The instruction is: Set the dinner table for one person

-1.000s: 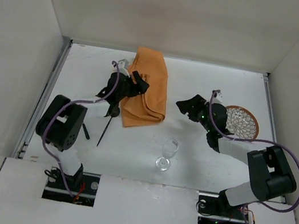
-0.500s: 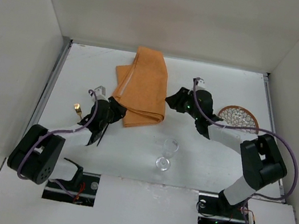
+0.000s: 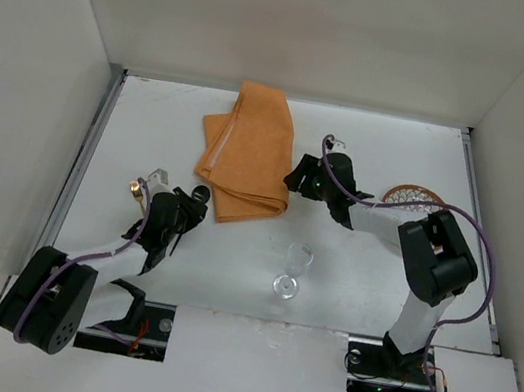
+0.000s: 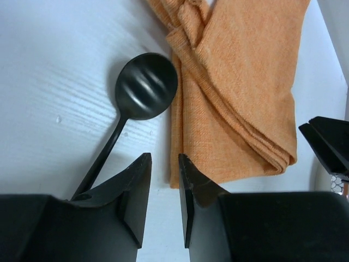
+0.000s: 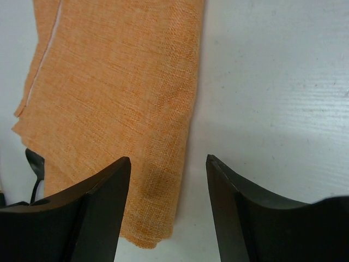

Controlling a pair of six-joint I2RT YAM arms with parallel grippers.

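Observation:
The white dinner table (image 3: 402,150) holds a folded orange cloth (image 3: 249,153) at the back middle. A black spoon (image 4: 146,93) lies just left of the cloth's near end, with its handle running back past my left finger on the outside. My left gripper (image 3: 189,206) (image 4: 163,158) hovers at the cloth's near-left corner, with the jaws a narrow gap apart and nothing between them. My right gripper (image 3: 298,175) (image 5: 168,161) is partly open and straddles the cloth's (image 5: 109,93) right edge. A patterned plate (image 3: 412,195) lies partly hidden under the right arm. A clear wine glass (image 3: 295,268) stands upright at the near middle.
A small gold-coloured item (image 3: 133,190) lies by the left arm, partly hidden. White walls enclose the table on three sides, with metal strips (image 3: 86,155) along its edges. The right gripper's tips (image 4: 327,142) show at the right of the left wrist view.
My left arm has pulled back toward the near left, off the cloth. My right arm has swung left to the cloth's right edge. The cloth's upper-left flap has spread out.

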